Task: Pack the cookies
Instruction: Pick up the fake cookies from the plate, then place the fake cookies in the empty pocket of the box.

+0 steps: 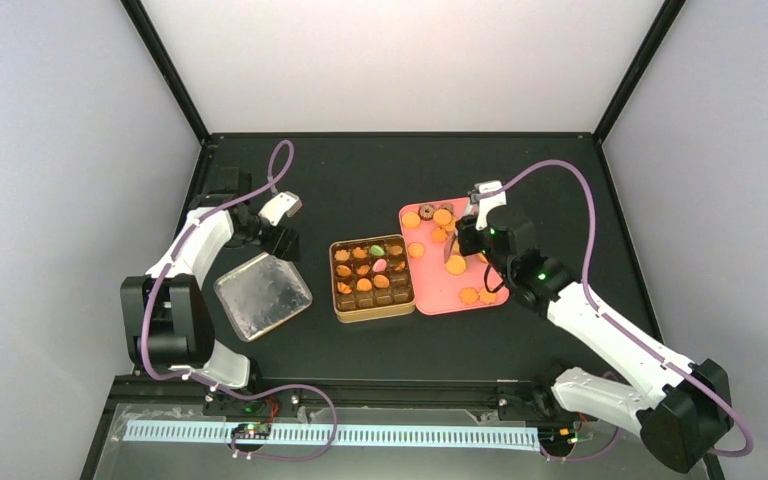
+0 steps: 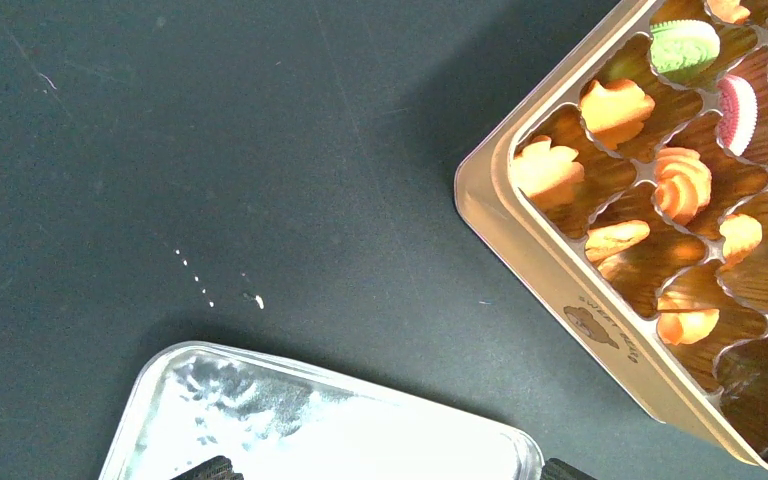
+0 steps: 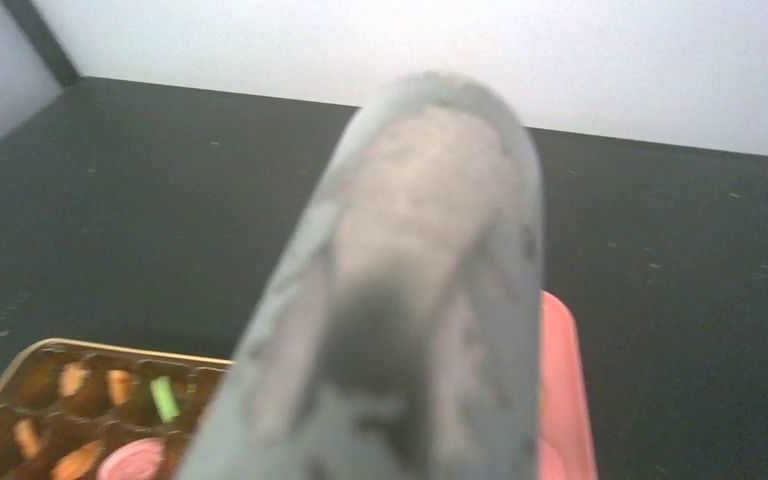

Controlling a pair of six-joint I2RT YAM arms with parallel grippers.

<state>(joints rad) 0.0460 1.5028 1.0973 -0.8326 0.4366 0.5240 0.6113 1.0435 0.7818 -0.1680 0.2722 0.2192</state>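
Note:
Loose cookies, mostly orange with one dark brown, lie on a pink tray. More cookies sit in the brown compartmented tin, among them a green one and a pink one. My right gripper hovers over the tray, shut on metal tongs, which fill the right wrist view as a grey blur and hide its fingers. My left gripper is open and empty, left of the tin; its fingertips straddle the silver lid's edge.
A silver tin lid lies on the black table left of the tin; it also shows in the left wrist view. The tin's gold rim is at that view's right. Black frame posts stand at the far corners.

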